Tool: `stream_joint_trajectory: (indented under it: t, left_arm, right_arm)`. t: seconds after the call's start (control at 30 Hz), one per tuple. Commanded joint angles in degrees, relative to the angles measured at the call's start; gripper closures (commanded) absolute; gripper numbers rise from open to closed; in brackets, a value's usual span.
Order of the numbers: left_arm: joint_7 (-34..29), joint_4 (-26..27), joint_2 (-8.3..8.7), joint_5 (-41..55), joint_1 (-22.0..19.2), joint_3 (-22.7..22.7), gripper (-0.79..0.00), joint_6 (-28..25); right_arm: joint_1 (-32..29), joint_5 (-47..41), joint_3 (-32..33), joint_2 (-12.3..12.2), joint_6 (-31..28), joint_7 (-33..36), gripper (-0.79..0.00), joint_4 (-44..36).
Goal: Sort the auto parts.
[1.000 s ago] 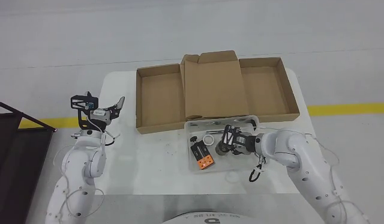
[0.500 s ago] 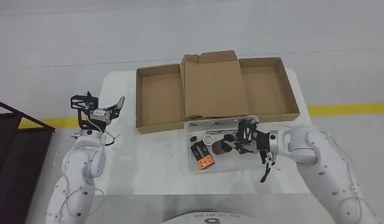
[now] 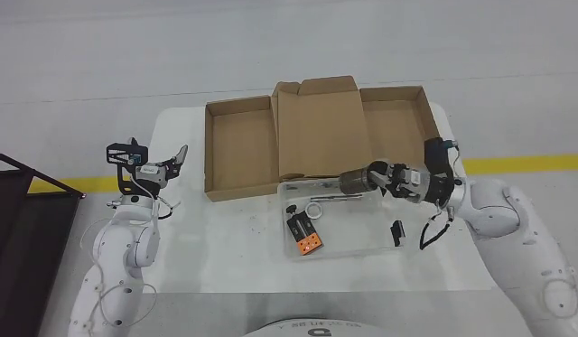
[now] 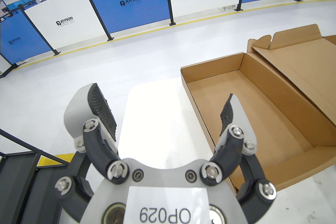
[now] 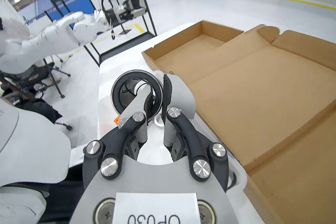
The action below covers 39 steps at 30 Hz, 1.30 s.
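Note:
My right gripper (image 5: pixel 157 95) is shut on the wall of a black bearing ring (image 5: pixel 121 93), one finger inside the ring and one outside. From above, the ring (image 3: pixel 351 184) hangs at the clear tray's (image 3: pixel 357 239) far edge, close to the open cardboard box (image 3: pixel 325 134), with the right gripper (image 3: pixel 370 179) to the right of it. In the tray lie an orange-and-black part (image 3: pixel 305 235), a small white ring (image 3: pixel 313 210) and a small black part (image 3: pixel 397 231). My left gripper (image 4: pixel 164 99) is open and holds nothing, raised near the table's left side (image 3: pixel 161 163).
The cardboard box (image 4: pixel 249 104) has a left and a right compartment with a folded lid panel (image 5: pixel 249 93) between them; nothing lies in them. A black rack (image 3: pixel 27 238) stands beside the table's left side. Bare white tabletop (image 3: pixel 235 238) lies left of the tray.
My right gripper has lifted the bearing ring out of the tray's middle and carried it right and back toward the box. The left arm has stayed still.

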State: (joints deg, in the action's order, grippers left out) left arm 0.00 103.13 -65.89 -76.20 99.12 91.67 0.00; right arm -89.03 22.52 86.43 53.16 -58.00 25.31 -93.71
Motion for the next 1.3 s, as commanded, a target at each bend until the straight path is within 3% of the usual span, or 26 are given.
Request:
stream_joint_trajectory:
  t: [0.0,0.07,0.3,0.6,0.83,0.93,1.13,1.17,1.27]
  left_arm:
    - [0.0,0.0,0.00,0.0,0.0,0.0,-0.785,0.0]
    - [0.0,0.0,0.00,0.0,0.0,0.0,-0.785,0.0]
    - [0.0,0.0,0.00,0.0,0.0,0.0,-0.785,0.0]
    - [0.0,0.0,0.00,0.0,0.0,0.0,-0.785,0.0]
    - [0.0,0.0,0.00,0.0,0.0,0.0,-0.785,0.0]
    - [0.0,0.0,0.00,0.0,0.0,0.0,-0.785,0.0]
    - [0.0,0.0,0.00,0.0,0.0,0.0,-0.785,0.0]
    - [0.0,0.0,0.00,0.0,0.0,0.0,-0.785,0.0]
    - [0.0,0.0,0.00,0.0,0.0,0.0,-0.785,0.0]
  right_arm:
    - [1.0,-2.7,0.3,-0.3,0.0,0.1,0.000,2.5]
    - [2.5,-4.5,0.7,-0.5,0.4,0.5,0.000,5.8]
    - [8.7,-0.2,-0.7,0.1,12.0,-1.5,0.000,13.4]
    - [14.0,18.5,-6.3,2.0,41.0,-11.4,0.000,19.3]
    - [16.4,20.3,-8.3,2.8,46.5,-10.0,0.000,23.0]
    - [17.1,21.7,-9.0,3.1,48.4,-9.3,-0.185,23.9]
    - [17.5,22.9,-9.2,3.4,49.9,-9.3,-0.416,24.1]
    - [17.4,22.7,-8.9,3.4,49.7,-9.6,-0.785,23.7]
    - [16.3,21.6,-7.7,3.3,48.5,-10.7,-0.785,22.5]
